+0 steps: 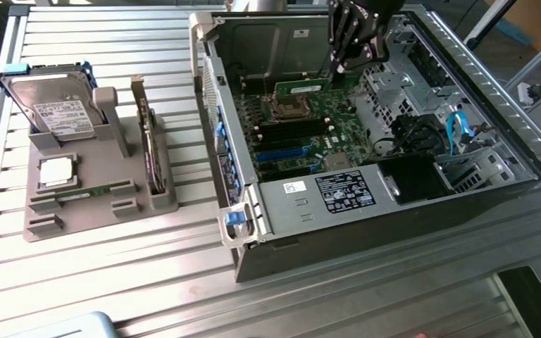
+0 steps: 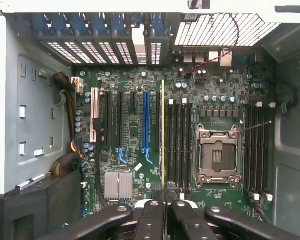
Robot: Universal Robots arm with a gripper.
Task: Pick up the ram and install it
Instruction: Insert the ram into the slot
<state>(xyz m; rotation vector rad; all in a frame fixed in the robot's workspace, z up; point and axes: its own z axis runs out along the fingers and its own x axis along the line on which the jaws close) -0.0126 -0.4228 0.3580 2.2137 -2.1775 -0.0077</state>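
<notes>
The ram [image 1: 301, 89] is held narrowly by its flat faces in the jaws, so the long green stick stands on edge with its contact edge turned down toward the motherboard [image 2: 134, 150]. That pose suits pressing it straight into a slot. It hangs inside the open computer case [image 1: 251, 211], near the case's back wall and well above the board, near the black memory slots. It looks unseated, with a gap showing beneath it.

In the wrist view the ram [image 2: 163, 130] appears as a thin edge-on line running along the board. It lies between the long blue slot [image 2: 145, 120] and the row of black memory slots [image 2: 179, 145], just beside the nearest black one and parallel to it. That alignment seems deliberate, since a stick goes in only when it is parallel to its slot. Whether it sits exactly over that slot or a little to one side, I cannot tell.

The case lies on its side with the panel off, which leaves the board facing up for a reach from above. It takes up the middle of the slatted tabletop [image 1: 158, 267] and runs toward the exterior view's right edge. Near the tabletop's edge at the exterior view's left, a gray tray [image 1: 92, 211] props a hard drive [image 1: 53, 109] and an expansion card [image 1: 144, 134] upright, well apart from the case.
</notes>
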